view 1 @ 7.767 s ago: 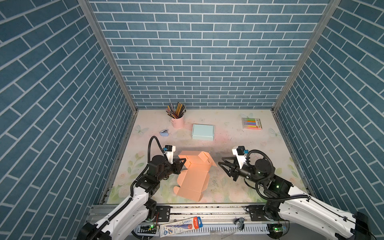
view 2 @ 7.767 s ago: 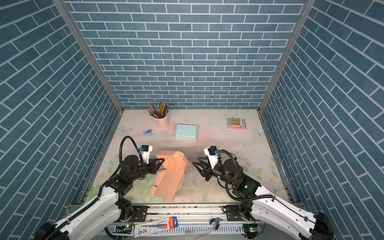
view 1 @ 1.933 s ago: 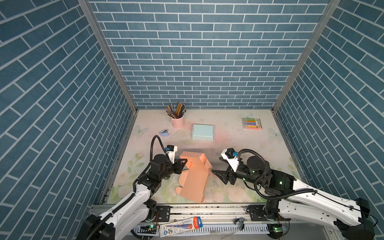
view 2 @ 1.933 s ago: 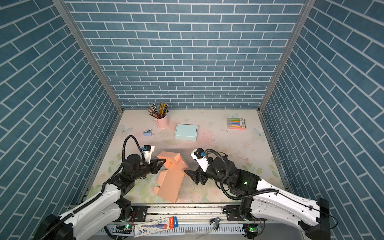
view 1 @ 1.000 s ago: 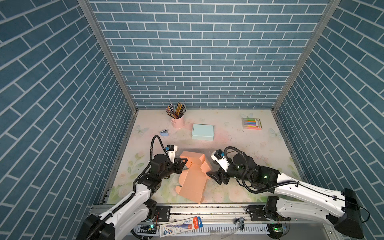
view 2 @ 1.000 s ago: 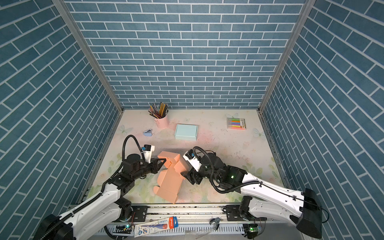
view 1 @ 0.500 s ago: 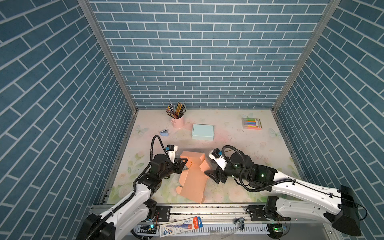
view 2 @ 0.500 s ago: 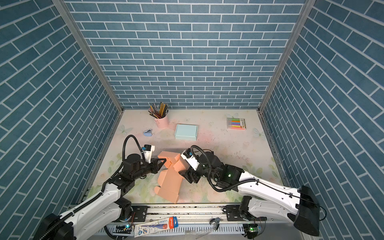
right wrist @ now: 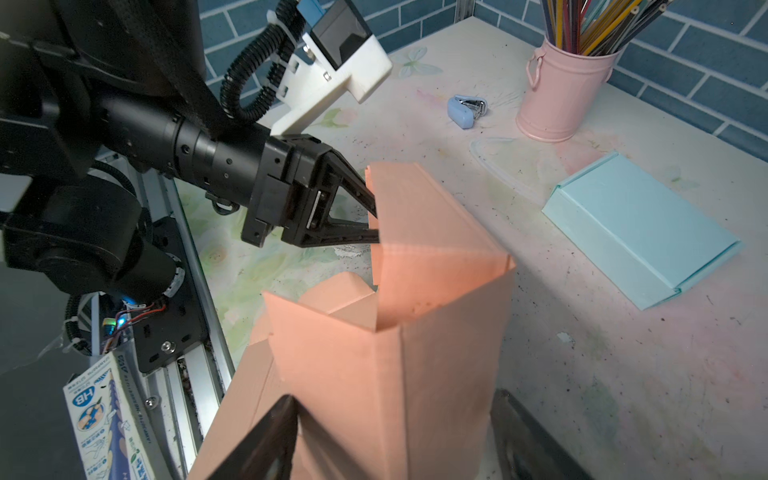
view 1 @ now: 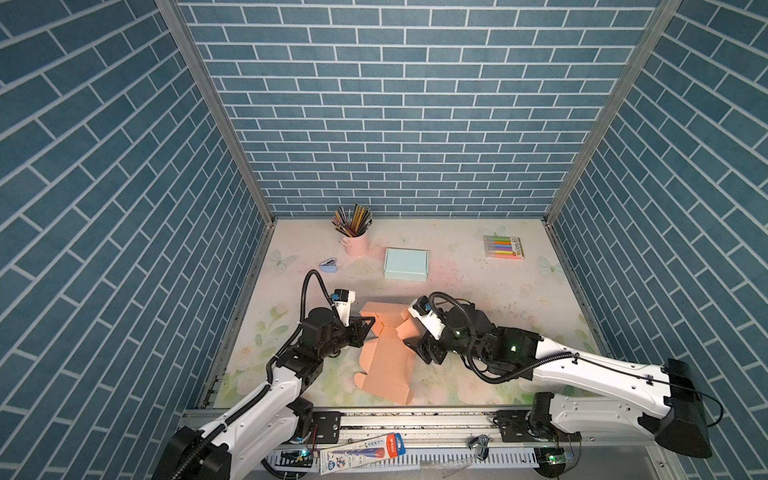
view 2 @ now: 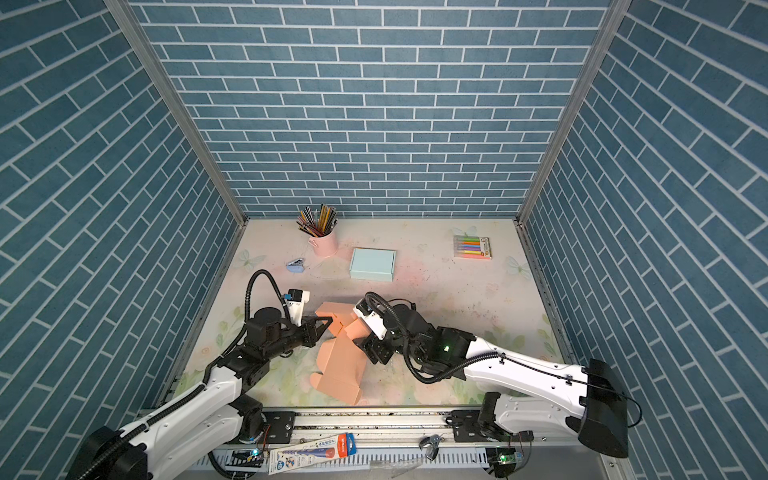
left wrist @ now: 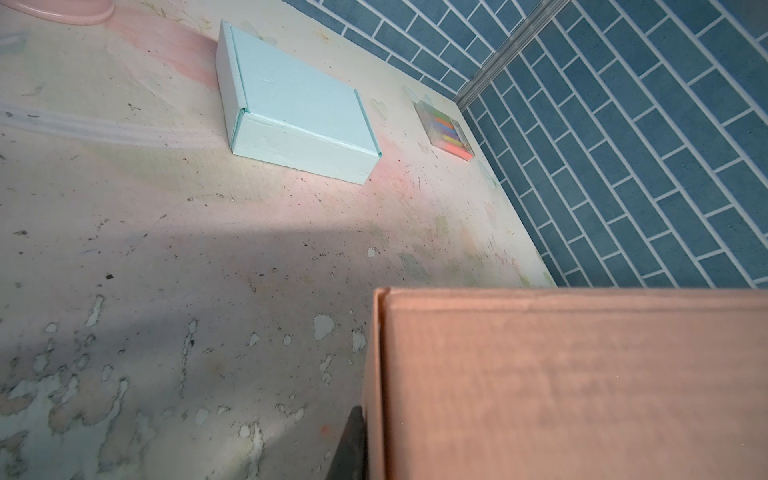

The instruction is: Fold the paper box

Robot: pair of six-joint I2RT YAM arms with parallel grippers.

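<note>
— Checking the left side first: left end effector (right wrist: pixel 376 226) is closed, pinching the left end of the raised far wall of the paper box (view 1: pixel 386 365). Agree?

— Agreed. The box sits on the counter (view 1: pixel 498 299) between the two arms, toward the near edge. Its near half lies flat and its far end stands up, partly formed. Right side?

— Right end effector (right wrist: pixel 394 397): jaws stand wide, one finger on each side of the upright corner at the box's right. I cannot tell from the wrist view whether either finger presses the card.

— Risks, as I judge them:
(1) The card is thin. If the right closes hard across that hollow corner, the panels may buckle rather than fold on the crease.
(2) The left pinch sits at the very edge. A sideways pull from the right could slip it free, and the wall would drop.
(3) The loose flap inside the corner could get trapped on the wrong side.

— Add (4): both tools work close together over the box, so a leftward push by the right could bring fingers into contact.

— Clutter?

— Stapler (view 1: pixel 329 266), pencil cup (view 1: pixel 356 245), blue box (view 1: pixel 406 264) and marker pack (view 1: pixel 503 247) all lie far back, well apart. No concern.
</note>
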